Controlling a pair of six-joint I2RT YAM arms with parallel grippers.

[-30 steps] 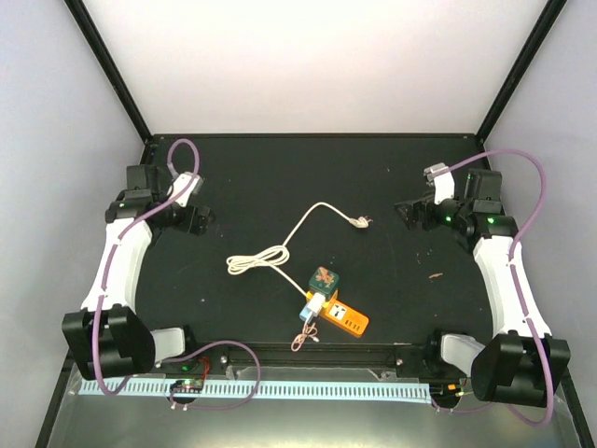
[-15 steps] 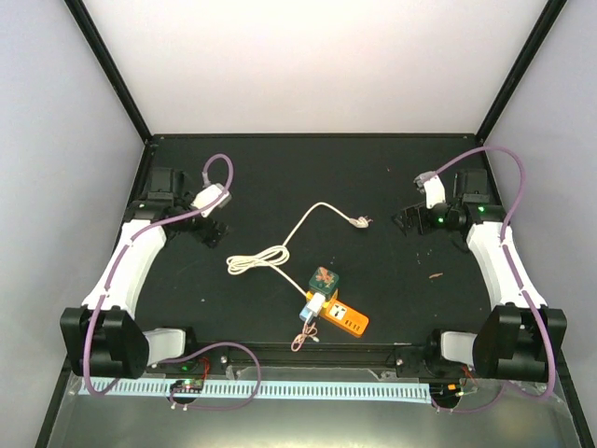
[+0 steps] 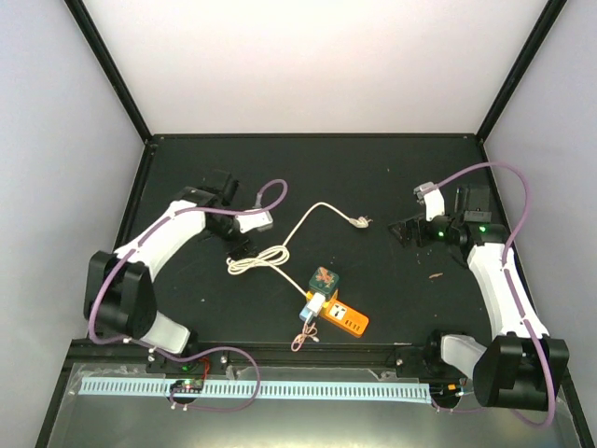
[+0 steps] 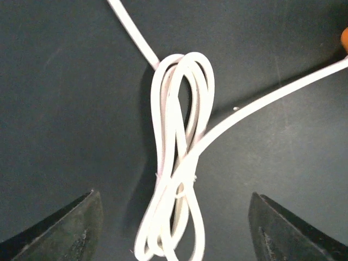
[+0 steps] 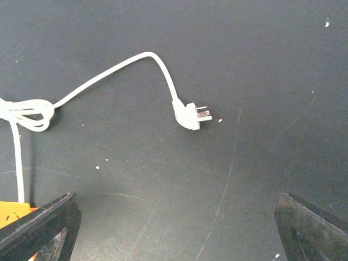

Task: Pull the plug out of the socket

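The orange socket [image 3: 343, 318] lies near the front edge of the table. The small white plug [image 3: 315, 304] sits on its left end. Its cream cord runs back to a coil [image 3: 256, 260], then on to a free pronged end [image 3: 359, 221]. My left gripper [image 3: 239, 246] is open right over the coil's left side. In the left wrist view the coil [image 4: 176, 163] lies between the fingers [image 4: 68, 228]. My right gripper [image 3: 407, 230] is open and empty, right of the pronged end [image 5: 190, 115]. A corner of the socket [image 5: 12, 213] shows at the right wrist view's lower left.
A dark green cube with a reddish top [image 3: 323, 279] stands just behind the plug, touching it. A thin pinkish wire [image 3: 300, 341] lies at the front edge. A small scrap [image 3: 436, 275] lies on the black mat [image 3: 392, 177] near the right arm.
My left arm has swung right from the far left of the table to over the cord coil. My right gripper has shifted slightly left and forward. The plug and socket have not moved.
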